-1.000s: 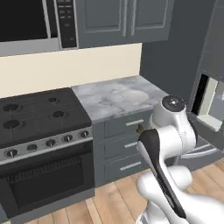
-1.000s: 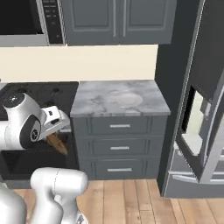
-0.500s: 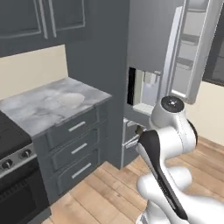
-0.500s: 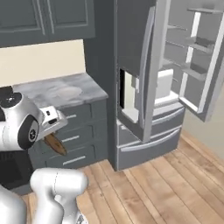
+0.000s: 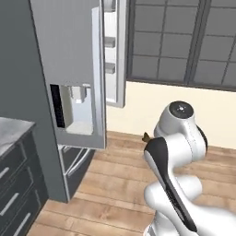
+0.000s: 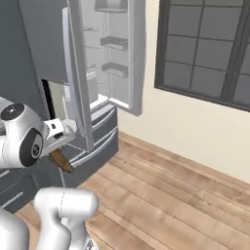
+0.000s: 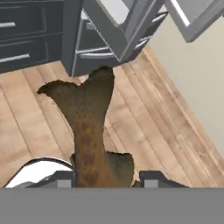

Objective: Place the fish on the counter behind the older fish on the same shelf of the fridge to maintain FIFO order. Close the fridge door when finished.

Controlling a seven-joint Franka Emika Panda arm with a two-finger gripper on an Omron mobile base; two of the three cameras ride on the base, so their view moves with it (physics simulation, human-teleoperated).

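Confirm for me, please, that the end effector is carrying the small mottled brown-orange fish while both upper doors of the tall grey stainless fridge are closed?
Not quite. The end effector does carry the small mottled brown-orange fish, but the upper doors of the tall grey stainless fridge are open, not closed. The right base view shows a door swung out, with the white door shelves on the inside of the farther door exposed.

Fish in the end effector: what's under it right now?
Under the fish lies bare wood floor, with the fridge bottom drawers beyond its tail. Its head is hidden.
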